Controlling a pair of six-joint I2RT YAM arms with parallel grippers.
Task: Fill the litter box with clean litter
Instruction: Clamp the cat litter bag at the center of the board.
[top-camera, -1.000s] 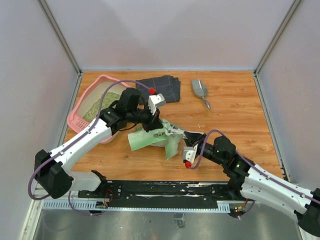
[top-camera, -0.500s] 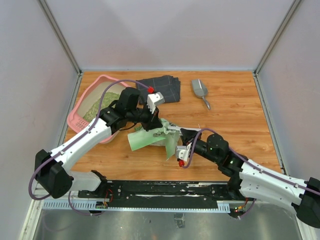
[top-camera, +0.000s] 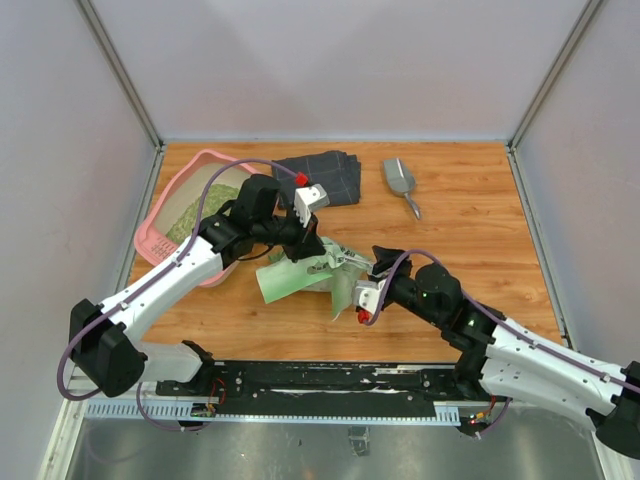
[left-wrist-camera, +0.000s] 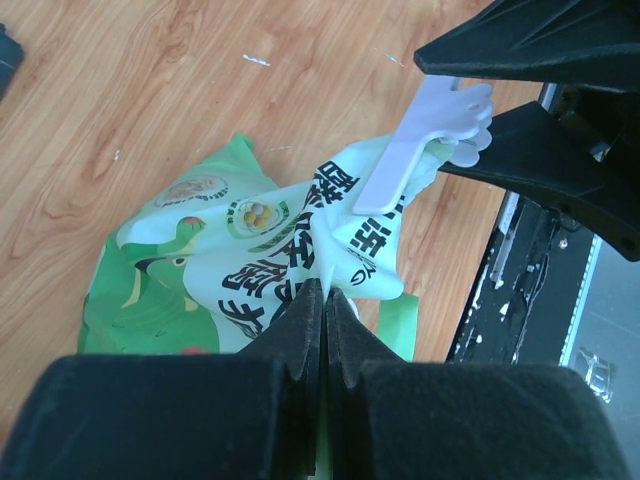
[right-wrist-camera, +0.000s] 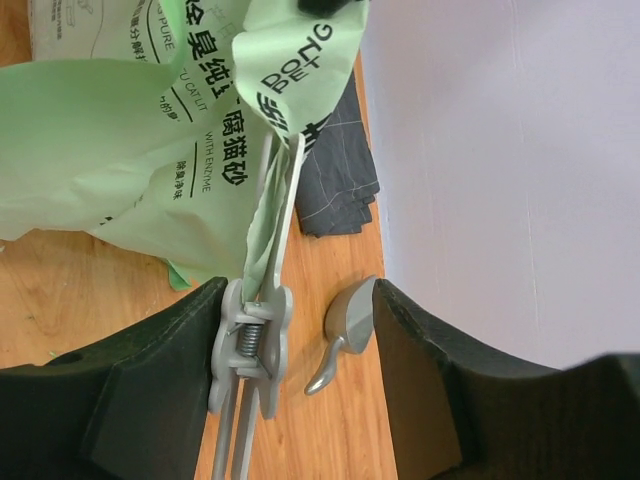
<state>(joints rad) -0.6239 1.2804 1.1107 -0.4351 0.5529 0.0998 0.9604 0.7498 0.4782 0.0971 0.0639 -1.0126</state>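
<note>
- Two arms meet over one bag (top-camera: 296, 278) near the middle of the wooden table (top-camera: 470, 220).
- Litter box (top-camera: 150, 228): pink, far-left corner of the table, flat on the wood. The left arm crosses above its near-right part.
- Litter (top-camera: 190, 212): greenish-tan layer inside the box, visible through the open top. Can't tell how deep it is.
- Left gripper (left-wrist-camera: 325, 290): jaws together, pinching a fold of the bag film between the tips.
- The bag is green and white with printed text, crumpled and lying on its side just right of the box. Its pinched part is pulled up off the table.
- Cloth (top-camera: 325, 175): dark grey, folded, at the far edge beyond the bag, apart from it.
- Clip (right-wrist-camera: 255, 340): pale spring clip, clamped on the bag's right-hand edge, handle end pointing at the right arm.
- Right gripper (right-wrist-camera: 298, 290): jaws apart, one finger on each side of the clip handle and not gripping it. The handle sits close to one finger; can't tell if it touches.
- Scoop (top-camera: 400, 180): grey metal, lying on the table right of the cloth, well clear of both grippers.
</note>
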